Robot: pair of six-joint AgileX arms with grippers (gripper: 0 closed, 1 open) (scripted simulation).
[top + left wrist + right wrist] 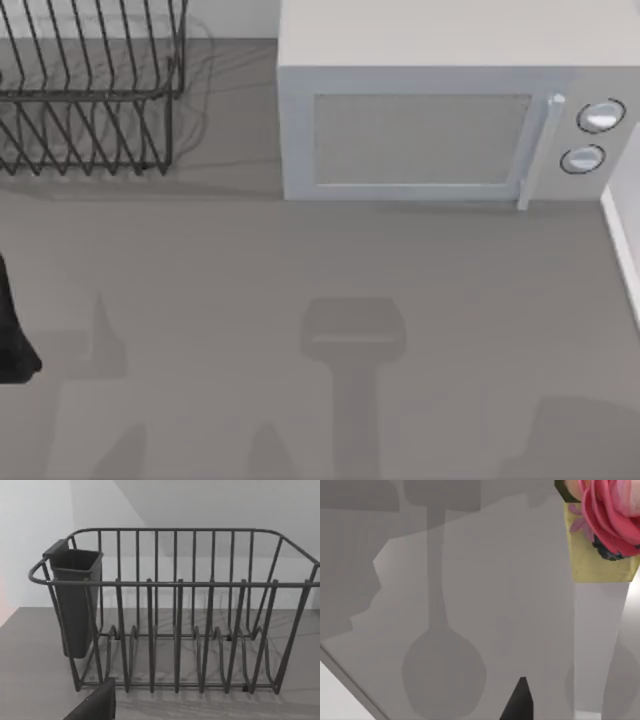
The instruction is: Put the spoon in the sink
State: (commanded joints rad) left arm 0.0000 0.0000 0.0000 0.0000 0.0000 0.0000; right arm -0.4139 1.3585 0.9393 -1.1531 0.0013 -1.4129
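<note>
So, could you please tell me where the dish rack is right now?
The dish rack stands at the top view's far left corner of the table, left of the microwave; the left wrist view faces it, with a dark cutlery cup hung on one end.

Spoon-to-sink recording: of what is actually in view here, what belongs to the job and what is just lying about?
Belongs to the job:
- left arm, at the table's left edge
- right arm, over bare counter

Just lying about:
- wire dish rack, back left
- cutlery holder, hung on the rack's end
- microwave, back right, door shut
- pink flower item
</note>
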